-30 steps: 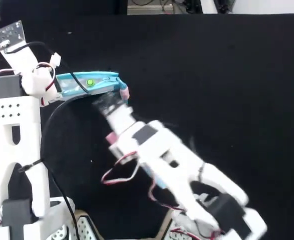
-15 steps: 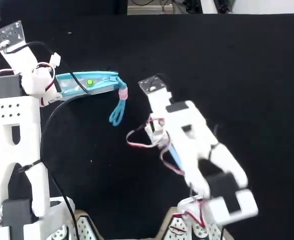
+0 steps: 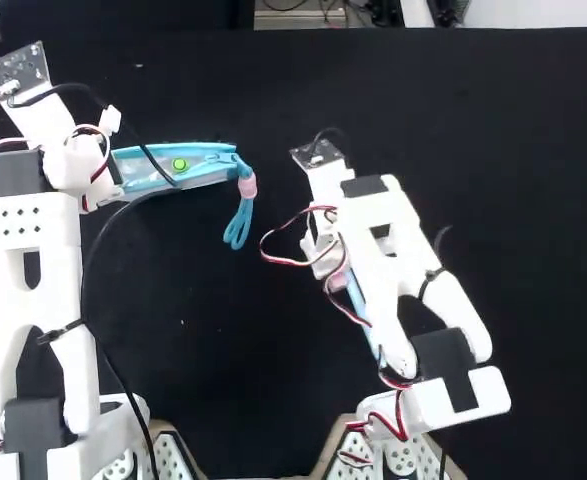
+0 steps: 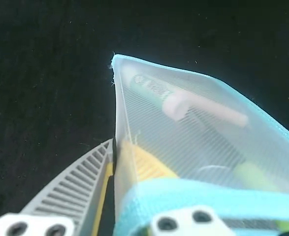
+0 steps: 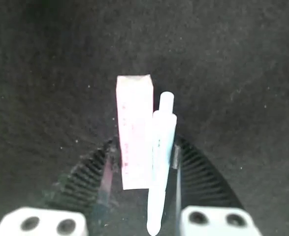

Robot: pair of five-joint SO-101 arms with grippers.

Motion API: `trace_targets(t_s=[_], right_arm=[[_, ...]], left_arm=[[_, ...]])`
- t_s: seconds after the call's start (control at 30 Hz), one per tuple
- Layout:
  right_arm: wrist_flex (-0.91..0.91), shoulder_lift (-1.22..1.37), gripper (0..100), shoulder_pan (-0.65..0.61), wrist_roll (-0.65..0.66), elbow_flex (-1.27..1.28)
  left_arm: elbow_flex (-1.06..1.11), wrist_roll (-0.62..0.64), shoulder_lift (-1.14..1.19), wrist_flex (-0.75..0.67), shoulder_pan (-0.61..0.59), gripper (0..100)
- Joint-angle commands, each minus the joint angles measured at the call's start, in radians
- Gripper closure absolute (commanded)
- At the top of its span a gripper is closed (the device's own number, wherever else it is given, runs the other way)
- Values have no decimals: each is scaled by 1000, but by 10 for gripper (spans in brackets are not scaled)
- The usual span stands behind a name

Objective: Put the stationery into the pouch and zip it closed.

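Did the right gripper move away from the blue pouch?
Yes. The right gripper, opening around a pen and a pink box, has pulled back rightward from the pouch.

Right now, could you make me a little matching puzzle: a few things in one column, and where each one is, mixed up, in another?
1. pouch
2. white pen
3. blue cord loop

A. hangs from the pouch's end
B. clamped in the left gripper
C. between the opening fingers of the right gripper

Pairs: 1-B, 2-C, 3-A
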Motion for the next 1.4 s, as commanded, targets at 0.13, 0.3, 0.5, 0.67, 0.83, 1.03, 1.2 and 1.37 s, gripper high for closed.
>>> trace_targets(t_s=[0.13,0.3,0.5,0.67,0.83,1.03,1.2,1.37], right_arm=[[-8,-59,691,17,11,-1],[-17,-64,729,-9,5,10],[-110,-64,783,-124,-31,76],[-121,-64,783,-158,-38,87],[-198,-54,783,-192,-167,102],[-232,-65,783,-189,-195,113],[-210,-65,783,-198,-192,94],[-215,-65,783,-236,-192,96]], left_arm=[[4,2,6,-18,-38,970],[4,2,6,-18,-39,970],[4,2,6,-18,-39,970],[4,0,6,-18,-38,970],[4,0,6,-18,-38,970],[4,0,6,-18,-38,970],[4,0,6,-18,-38,970],[4,0,6,-18,-38,970]])
